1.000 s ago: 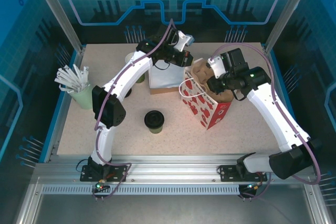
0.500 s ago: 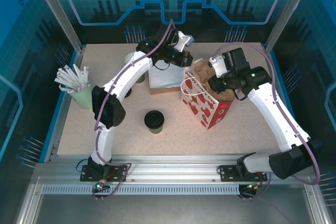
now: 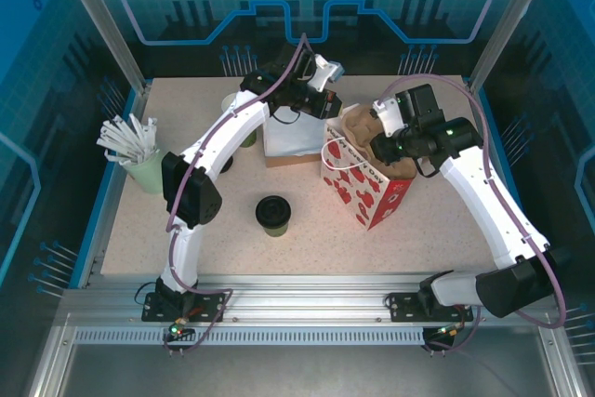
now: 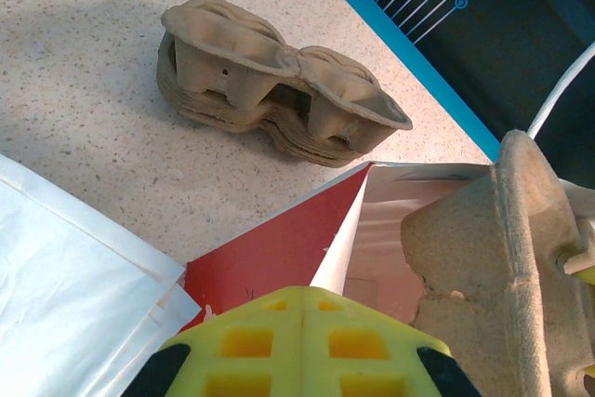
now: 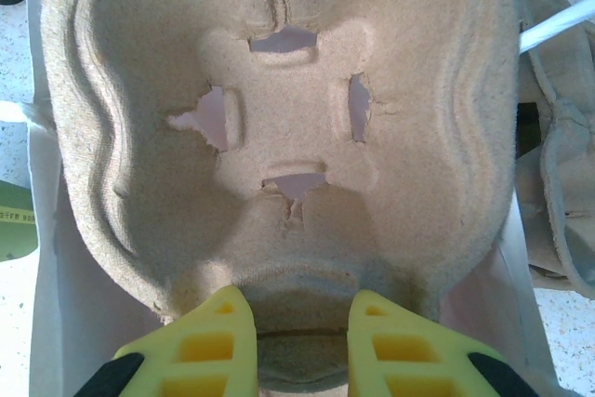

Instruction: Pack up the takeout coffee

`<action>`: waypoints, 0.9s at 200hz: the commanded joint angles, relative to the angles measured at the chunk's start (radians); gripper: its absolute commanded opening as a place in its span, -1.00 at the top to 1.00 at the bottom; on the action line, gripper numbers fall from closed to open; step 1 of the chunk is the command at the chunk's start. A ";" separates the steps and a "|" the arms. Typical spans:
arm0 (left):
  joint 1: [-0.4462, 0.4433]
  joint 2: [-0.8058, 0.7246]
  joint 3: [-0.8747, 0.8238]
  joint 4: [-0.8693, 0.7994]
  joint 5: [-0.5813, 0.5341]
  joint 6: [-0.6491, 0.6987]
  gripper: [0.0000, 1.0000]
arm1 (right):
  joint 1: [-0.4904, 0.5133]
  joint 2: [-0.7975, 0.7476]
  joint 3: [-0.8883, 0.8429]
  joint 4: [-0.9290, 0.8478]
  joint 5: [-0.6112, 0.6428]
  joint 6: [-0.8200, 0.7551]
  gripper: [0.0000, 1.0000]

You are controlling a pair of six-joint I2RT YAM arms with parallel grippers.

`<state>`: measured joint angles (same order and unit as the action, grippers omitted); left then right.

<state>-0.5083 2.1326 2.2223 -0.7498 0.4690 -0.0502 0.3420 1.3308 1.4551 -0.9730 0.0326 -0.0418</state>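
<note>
The takeout coffee (image 3: 273, 214), a dark green cup with a black lid, stands alone on the table in front of the left arm, with no gripper near it. The red heart-print bag (image 3: 368, 185) stands open at centre right. My left gripper (image 4: 299, 299) is shut on the bag's white rim (image 4: 340, 253), seen in the top view at the bag's far corner (image 3: 327, 107). My right gripper (image 5: 302, 318) is shut on a brown pulp cup tray (image 5: 279, 127) and holds it inside the bag's mouth; its yellow fingers (image 5: 212, 346) straddle the tray's edge.
A stack of pulp trays (image 4: 279, 81) lies on the table to the right of the bag, near the blue right edge. A white paper bag (image 3: 292, 138) sits beside the red one. The mint cup of white sticks (image 3: 141, 163) stands at the far left.
The right gripper has edged slightly sideways with the tray in the bag. The left gripper keeps its hold on the rim. The coffee has not moved.
</note>
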 commanded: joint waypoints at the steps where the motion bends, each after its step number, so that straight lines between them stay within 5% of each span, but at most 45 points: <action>1: 0.015 -0.048 -0.011 0.004 0.004 0.020 1.00 | -0.019 -0.017 0.026 -0.053 -0.003 0.014 0.60; 180: 0.015 -0.063 -0.035 0.037 0.024 0.009 1.00 | 0.064 0.049 0.045 -0.148 0.081 -0.012 0.60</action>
<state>-0.5087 2.1201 2.2047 -0.7406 0.4866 -0.0505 0.3862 1.3697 1.4807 -1.0386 0.0830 -0.0463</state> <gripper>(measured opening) 0.054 0.204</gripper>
